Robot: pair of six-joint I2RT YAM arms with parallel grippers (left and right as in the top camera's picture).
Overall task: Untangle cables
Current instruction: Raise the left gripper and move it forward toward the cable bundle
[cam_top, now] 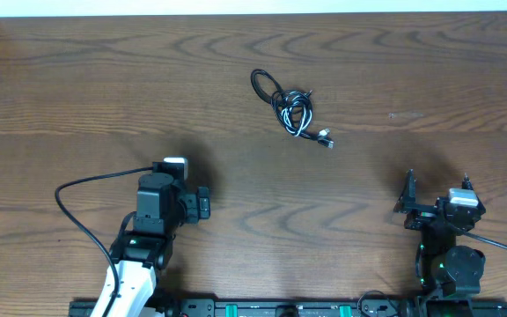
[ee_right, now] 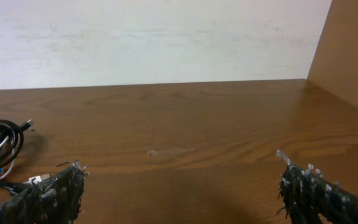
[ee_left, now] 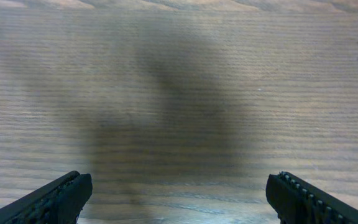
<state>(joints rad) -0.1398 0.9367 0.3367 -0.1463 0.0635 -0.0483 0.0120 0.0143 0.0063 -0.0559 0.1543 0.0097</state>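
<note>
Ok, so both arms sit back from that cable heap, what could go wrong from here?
The black cable and white cable lie bunched in one small heap, so a pinch may catch both and a pull could tighten the tangle. The heap shows only at the edge of the view from the right tool and not at all from the left tool, so an approach could miss.

a wood-grain table [cam_top: 77,88] bore a tangled clump of black and white cables [cam_top: 292,109] near its far middle.
</note>
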